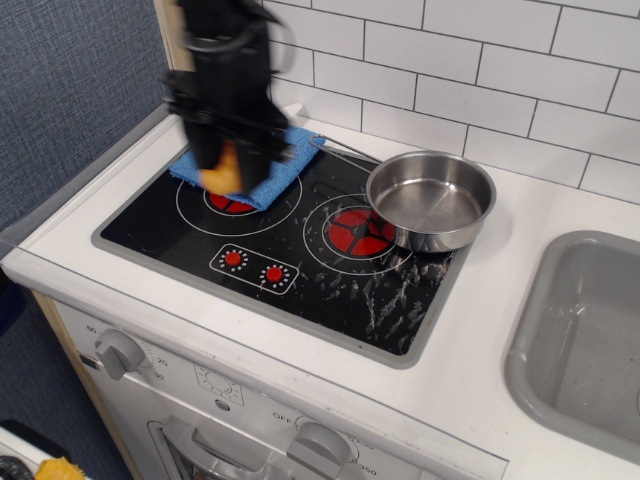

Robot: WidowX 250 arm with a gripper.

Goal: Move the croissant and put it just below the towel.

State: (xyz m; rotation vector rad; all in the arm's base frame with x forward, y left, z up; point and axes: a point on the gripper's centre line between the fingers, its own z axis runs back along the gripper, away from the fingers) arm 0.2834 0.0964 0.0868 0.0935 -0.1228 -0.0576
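My gripper point(226, 165), black and motion-blurred, hangs over the left side of the toy stove. It is shut on the orange-yellow croissant point(222, 171), which shows between the fingers, held above the surface. The blue towel point(272, 170) lies at the stove's back left, mostly hidden behind the gripper; only its right part and a left corner show. The croissant is held over the towel's front part, above the left burner point(228, 204).
A steel pan point(431, 198) rests at the stove's back right corner. Two red knobs point(254, 266) sit at the stove's front. A grey sink point(590, 330) is at the right. A wooden post and white tile wall stand behind. The toy knife is hidden.
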